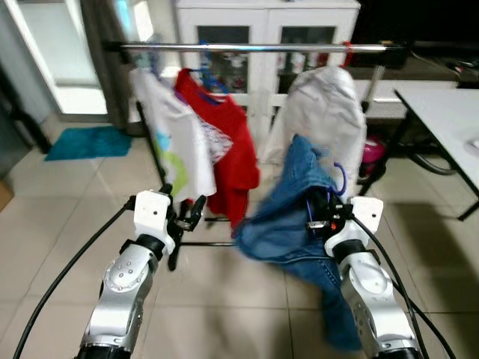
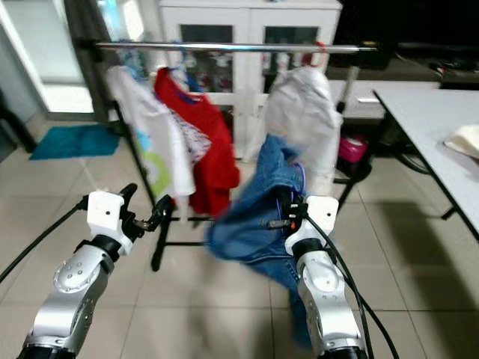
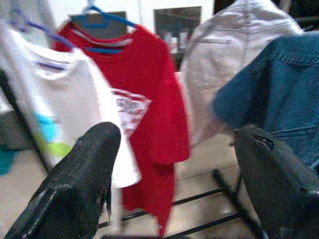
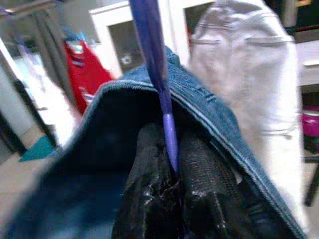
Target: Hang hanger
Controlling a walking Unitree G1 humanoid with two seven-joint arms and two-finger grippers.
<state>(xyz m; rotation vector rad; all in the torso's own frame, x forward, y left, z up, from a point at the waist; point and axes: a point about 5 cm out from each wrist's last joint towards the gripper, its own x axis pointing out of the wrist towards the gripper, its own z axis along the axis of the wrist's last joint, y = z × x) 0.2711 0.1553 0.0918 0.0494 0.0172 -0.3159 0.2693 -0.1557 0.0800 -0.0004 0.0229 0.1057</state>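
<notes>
**Stock at the clothes rail: one hanger in hand, three garments hung**

- My right gripper (image 4: pixel 172 199): raised in front of me, both fingers pressed together on the stem of a purple hanger (image 4: pixel 149 55). The hanger's hook (image 1: pixel 340 178) curls up just above my wrist, below the rail and apart from it.
- Blue denim jeans (image 1: pixel 288 217): draped on that hanger, their waistband around my fingers and their legs trailing down beside my right forearm towards the floor tiles (image 1: pixel 224 299).
- My left gripper (image 1: pixel 187 217): held up level with the right, fingers (image 3: pixel 82 184) spread wide apart, nothing between them.
- Clothes rail (image 1: pixel 254 48): a silver bar across the scene ahead of me.
- On the rail, from my left: white T-shirt (image 1: pixel 168 142) with a green and blue print; red T-shirt (image 1: pixel 232 149) on a blue hanger (image 3: pixel 99 20); pale grey trousers (image 1: pixel 329 112).
- Behind the rail: white glass-fronted cabinet (image 1: pixel 266 22).
- To my right: white table (image 1: pixel 441 112).
- Far left on the floor: teal mat (image 1: pixel 86 142).
</notes>
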